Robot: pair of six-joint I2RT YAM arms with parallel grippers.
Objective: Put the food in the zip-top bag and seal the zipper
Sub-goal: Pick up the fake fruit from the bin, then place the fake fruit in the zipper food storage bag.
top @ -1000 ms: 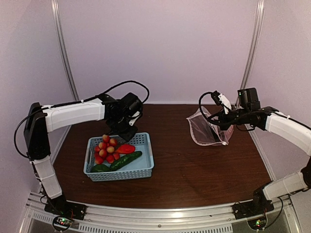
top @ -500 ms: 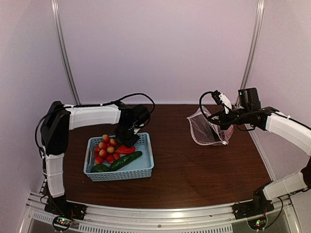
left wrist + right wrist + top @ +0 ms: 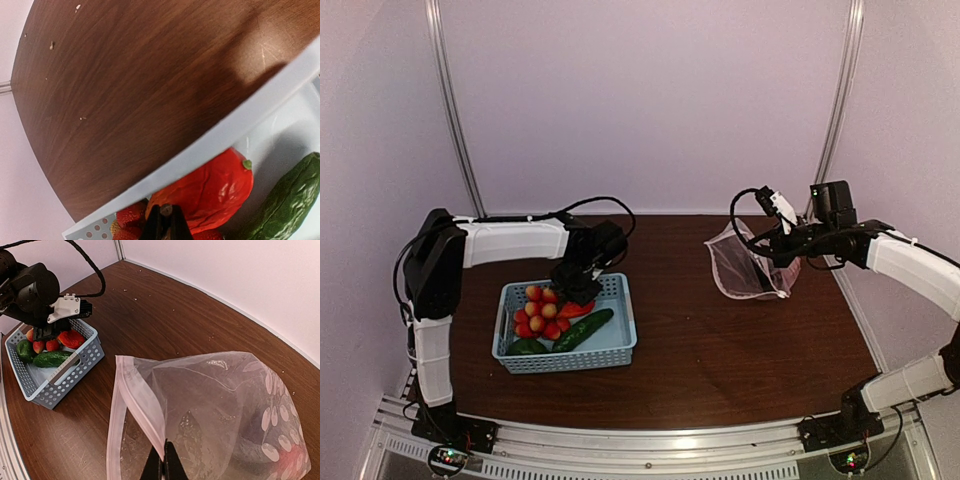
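Left gripper (image 3: 576,292) is down in the light-blue basket (image 3: 582,359), which sits toward the near-left part of the desk (image 3: 720,340). On the left wrist cam the fingertips look narrow, basically pressed together, right up against the red pepper (image 3: 210,190). I can't tell if they're pinching its skin or just touching it. The pepper lies against the basket's far wall, with the cucumber (image 3: 285,200) just beside it on the near side. The bumpy red fruits are bunched in the left half of the basket, and the small dark green piece (image 3: 527,347) is in its near-left corner.

Right gripper (image 3: 162,467) is over by the far-right corner, clamped on the zip-top bag (image 3: 225,405) at its mouth edge. The bag hangs open, mouth facing toward the left side of the desk, and the zipper (image 3: 135,400) runs as a pale strip down that open edge, just beside the fingers. There's a dark shape and a reddish bit low inside the bag, but through the crinkly plastic I can't make out what they are. Bag and basket are well apart.
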